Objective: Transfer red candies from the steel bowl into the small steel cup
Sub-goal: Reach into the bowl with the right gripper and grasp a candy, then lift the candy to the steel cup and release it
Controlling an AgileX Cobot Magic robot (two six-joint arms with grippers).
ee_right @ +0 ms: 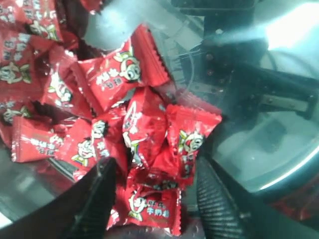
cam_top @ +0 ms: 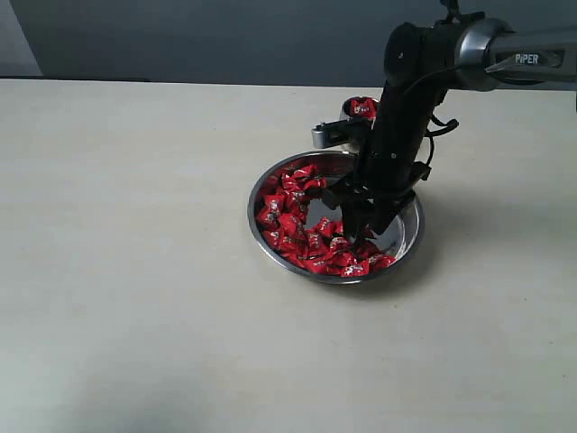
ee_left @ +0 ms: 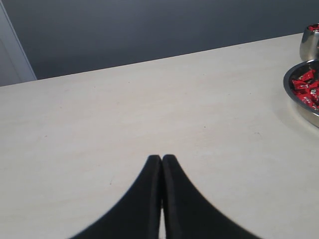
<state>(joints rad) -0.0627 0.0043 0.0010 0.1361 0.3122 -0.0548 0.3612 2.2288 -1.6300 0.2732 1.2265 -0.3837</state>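
My right fingers (cam_top: 365, 231) are down inside the steel bowl (cam_top: 255, 215), on the side of it nearer the arm. They stand apart, one on each side of a small clump of the red candies (cam_top: 293, 212). From my right wrist the two dark tips of the right fingers (ee_right: 157, 173) frame several crinkled wrappers, each printed with a pale cartoon face and pale lettering. The red candies (ee_right: 135, 124) in the gap lie overlapping and at odd angles. I cannot tell whether the tips press on any wrapper or only stand beside them. Past the clump the bare mirror floor of the steel bowl (ee_right: 249, 147) reflects my own arm.

The candies are heaped mostly along the bowl's left and near sides in the exterior view, with shiny steel showing towards the right. The small steel cup (cam_top: 347, 115) stands just behind the bowl on the tabletop (cam_top: 135, 225), partly hidden by my right arm, with red wrappers showing at its mouth.

My left fingers (ee_left: 161, 160) are pressed together, empty, above bare tabletop and well apart from everything. At the edge of that wrist view I see the steel bowl (ee_left: 299, 107) with its red candies (ee_left: 305, 87), and the small steel cup (ee_left: 310, 46) beyond.
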